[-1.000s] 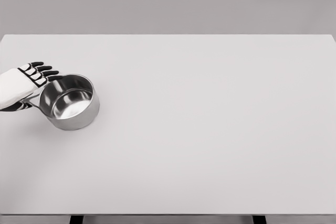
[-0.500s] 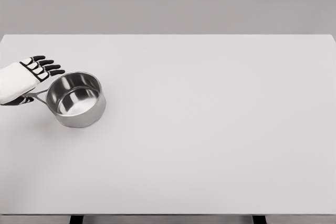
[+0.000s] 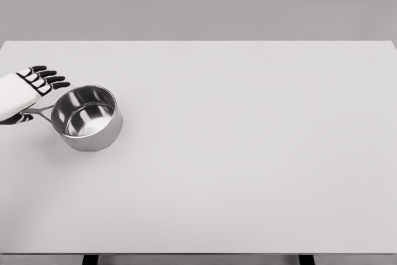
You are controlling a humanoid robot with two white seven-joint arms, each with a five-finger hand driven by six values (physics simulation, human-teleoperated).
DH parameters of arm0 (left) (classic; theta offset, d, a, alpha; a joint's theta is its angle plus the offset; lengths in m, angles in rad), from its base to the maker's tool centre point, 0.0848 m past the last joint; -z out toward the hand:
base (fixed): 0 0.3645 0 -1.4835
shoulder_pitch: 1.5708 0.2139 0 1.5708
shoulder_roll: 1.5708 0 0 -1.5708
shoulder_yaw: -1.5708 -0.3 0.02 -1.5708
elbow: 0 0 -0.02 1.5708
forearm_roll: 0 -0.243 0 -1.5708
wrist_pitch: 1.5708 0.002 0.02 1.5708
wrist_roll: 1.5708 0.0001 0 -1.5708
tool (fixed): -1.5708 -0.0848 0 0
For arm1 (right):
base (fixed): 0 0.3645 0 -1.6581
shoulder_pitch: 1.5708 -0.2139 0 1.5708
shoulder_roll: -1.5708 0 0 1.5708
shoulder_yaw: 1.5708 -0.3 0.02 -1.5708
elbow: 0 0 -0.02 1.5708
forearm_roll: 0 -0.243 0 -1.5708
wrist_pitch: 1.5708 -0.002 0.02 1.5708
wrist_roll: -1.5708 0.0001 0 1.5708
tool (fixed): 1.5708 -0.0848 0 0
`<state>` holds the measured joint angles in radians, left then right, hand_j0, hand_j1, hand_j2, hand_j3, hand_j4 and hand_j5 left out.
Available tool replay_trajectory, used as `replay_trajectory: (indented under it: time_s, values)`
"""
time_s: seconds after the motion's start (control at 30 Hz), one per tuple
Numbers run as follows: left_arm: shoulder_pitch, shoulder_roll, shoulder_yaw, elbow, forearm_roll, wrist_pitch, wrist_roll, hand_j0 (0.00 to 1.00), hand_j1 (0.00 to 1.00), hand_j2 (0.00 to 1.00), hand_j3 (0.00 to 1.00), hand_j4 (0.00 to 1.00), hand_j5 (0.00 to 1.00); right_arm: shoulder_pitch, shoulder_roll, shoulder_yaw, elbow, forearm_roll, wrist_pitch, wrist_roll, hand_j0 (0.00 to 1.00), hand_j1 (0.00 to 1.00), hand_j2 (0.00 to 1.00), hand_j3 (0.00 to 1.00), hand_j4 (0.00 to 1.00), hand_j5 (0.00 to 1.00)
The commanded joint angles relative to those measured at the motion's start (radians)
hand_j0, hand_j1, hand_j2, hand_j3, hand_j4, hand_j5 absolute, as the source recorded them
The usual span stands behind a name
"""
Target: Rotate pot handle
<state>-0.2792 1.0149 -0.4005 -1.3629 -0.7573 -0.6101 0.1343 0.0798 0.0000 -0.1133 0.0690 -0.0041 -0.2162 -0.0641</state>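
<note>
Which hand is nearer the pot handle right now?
Left. The left hand is right at the pot handle, on the steel pot's left side. The right hand is out of view.

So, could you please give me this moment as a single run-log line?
left hand: over handle, fingers spread | shiny steel saucepan: upright, on white table left side, handle pointing left | right arm: out of view

Steel pot upright, table's left; handle pointing left.

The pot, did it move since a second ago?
Yes. Against the table's far edge, the pot slid slightly right and farther back. The left hand is at its handle.
</note>
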Motion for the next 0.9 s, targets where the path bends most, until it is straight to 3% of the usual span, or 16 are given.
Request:
replay_trajectory:
  time_s: [0.0, 0.47, 0.53, 0.67, 0.8, 0.87]
  values:
    - [0.003, 0.005, 0.002, -0.01, 0.01, -0.001, 0.001, 1.0, 1.0, 1.0, 1.0, 1.0, 1.0, 0.0, 0.0, 0.0, 0.0, 0.0, 0.0, 0.0, 1.0, 1.0, 1.0, 1.0, 1.0, 1.0]
    - [0.04, 0.083, 0.002, -0.099, 0.05, -0.001, 0.004, 1.0, 1.0, 1.0, 1.0, 1.0, 1.0, 0.0, 0.0, 0.0, 0.0, 0.0, 0.0, 0.0, 1.0, 1.0, 1.0, 1.0, 1.0, 1.0]
    - [0.04, 0.132, 0.002, -0.116, 0.105, -0.001, 0.004, 1.0, 1.0, 1.0, 1.0, 1.0, 1.0, 0.0, 0.0, 0.0, 0.0, 0.0, 0.0, 0.0, 1.0, 1.0, 1.0, 1.0, 1.0, 1.0]
    - [0.038, 0.26, 0.006, -0.249, 0.279, -0.001, 0.002, 1.0, 1.0, 1.0, 1.0, 1.0, 1.0, 0.0, 0.0, 0.0, 0.0, 0.0, 0.0, 0.0, 1.0, 1.0, 1.0, 1.0, 1.0, 1.0]
    - [0.032, 0.222, 0.097, -0.245, 0.297, -0.001, -0.01, 1.0, 1.0, 1.0, 1.0, 1.0, 1.0, 0.0, 0.0, 0.0, 0.0, 0.0, 0.0, 0.0, 1.0, 1.0, 1.0, 1.0, 1.0, 1.0]
    - [0.025, 0.093, 0.143, -0.236, 0.286, -0.001, -0.012, 1.0, 1.0, 1.0, 1.0, 1.0, 1.0, 0.0, 0.0, 0.0, 0.0, 0.0, 0.0, 0.0, 1.0, 1.0, 1.0, 1.0, 1.0, 1.0]
